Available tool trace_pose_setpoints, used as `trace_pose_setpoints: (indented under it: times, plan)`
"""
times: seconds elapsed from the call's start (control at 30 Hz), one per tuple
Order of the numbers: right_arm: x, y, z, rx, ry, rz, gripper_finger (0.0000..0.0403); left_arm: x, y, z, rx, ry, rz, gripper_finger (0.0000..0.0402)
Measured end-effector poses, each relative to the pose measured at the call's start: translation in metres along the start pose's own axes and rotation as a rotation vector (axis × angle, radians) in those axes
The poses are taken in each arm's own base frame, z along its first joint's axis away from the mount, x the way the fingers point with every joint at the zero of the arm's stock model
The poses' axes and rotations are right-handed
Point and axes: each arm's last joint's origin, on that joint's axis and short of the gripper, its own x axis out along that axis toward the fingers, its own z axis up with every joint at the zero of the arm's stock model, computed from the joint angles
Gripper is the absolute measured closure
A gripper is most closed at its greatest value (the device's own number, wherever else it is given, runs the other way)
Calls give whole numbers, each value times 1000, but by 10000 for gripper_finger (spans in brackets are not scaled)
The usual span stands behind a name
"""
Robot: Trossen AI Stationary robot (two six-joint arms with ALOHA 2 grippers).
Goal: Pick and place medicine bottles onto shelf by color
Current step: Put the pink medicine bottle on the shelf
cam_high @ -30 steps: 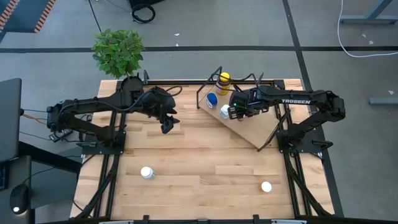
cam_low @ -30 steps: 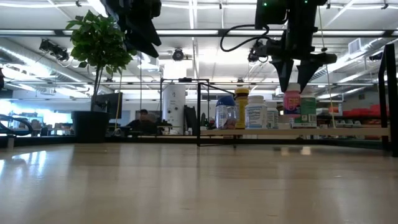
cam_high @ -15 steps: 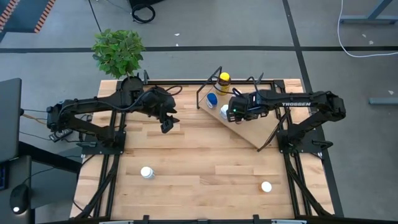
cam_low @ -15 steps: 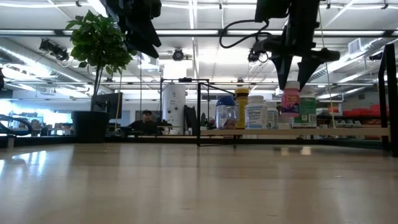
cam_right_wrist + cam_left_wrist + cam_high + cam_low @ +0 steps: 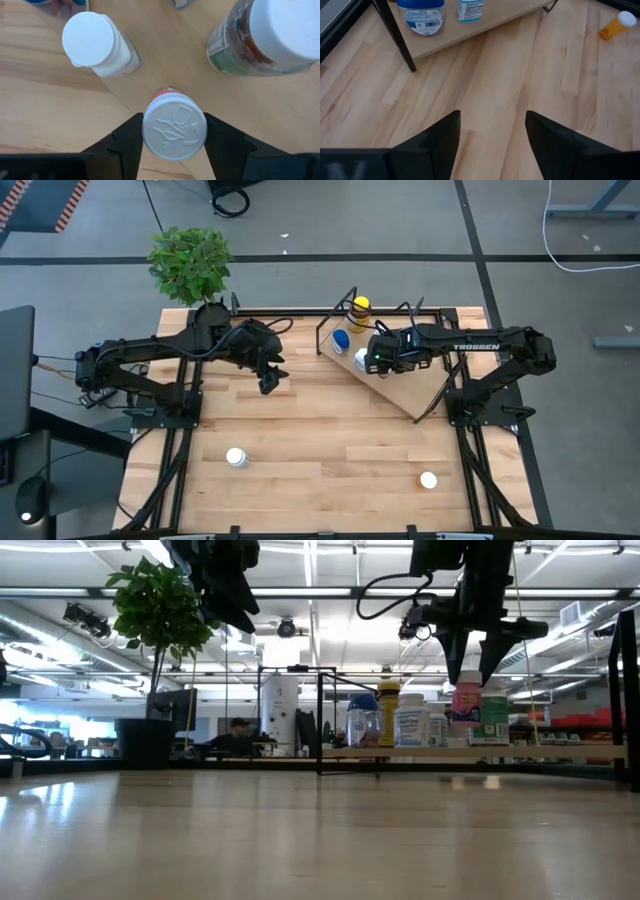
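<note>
The shelf point(image 5: 395, 385), a light-wood board on a black wire frame, stands at the table's far right. On it stand a yellow-capped bottle point(image 5: 358, 307), a blue-capped one point(image 5: 341, 339), a white-capped one point(image 5: 361, 359) and a green-labelled one point(image 5: 265, 40). My right gripper point(image 5: 470, 678) is closed on the pinkish bottle, a finger at each side of its cap. My left gripper point(image 5: 270, 380) hangs open above bare table, left of the shelf. Two more bottles point(image 5: 236, 457) point(image 5: 428, 479) rest on the near tabletop. My right gripper comes from above, pointing down, with its fingers point(image 5: 127, 142) flanking the pinkish bottle's white cap point(image 5: 174, 128). The bottle hangs upright above the shelf board.
A potted plant point(image 5: 190, 265) stands past the table's far left corner. The shelf's black wire frame point(image 5: 395, 35) rises at its left end. An orange bottle point(image 5: 617, 25) stands upright on the table. Open tabletop stretches between the two near bottles.
My right gripper has shifted slightly toward the table's left over the shelf and carried the pinkish bottle along, which remains upright.
</note>
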Motion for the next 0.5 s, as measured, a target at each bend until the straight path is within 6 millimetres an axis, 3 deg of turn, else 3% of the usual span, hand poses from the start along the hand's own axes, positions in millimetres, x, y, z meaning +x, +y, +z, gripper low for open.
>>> trace_pose_setpoints:
  times: [0.23, 0.5]
  plan:
    - [2, 0, 0, 0, -6, -11, 210, 0, 0, 0, 19, 0, 1, 171]
    - [27, -5, -10, 50, 43, -17, 210, 0, 0, 0, 17, 1, 1, 171]
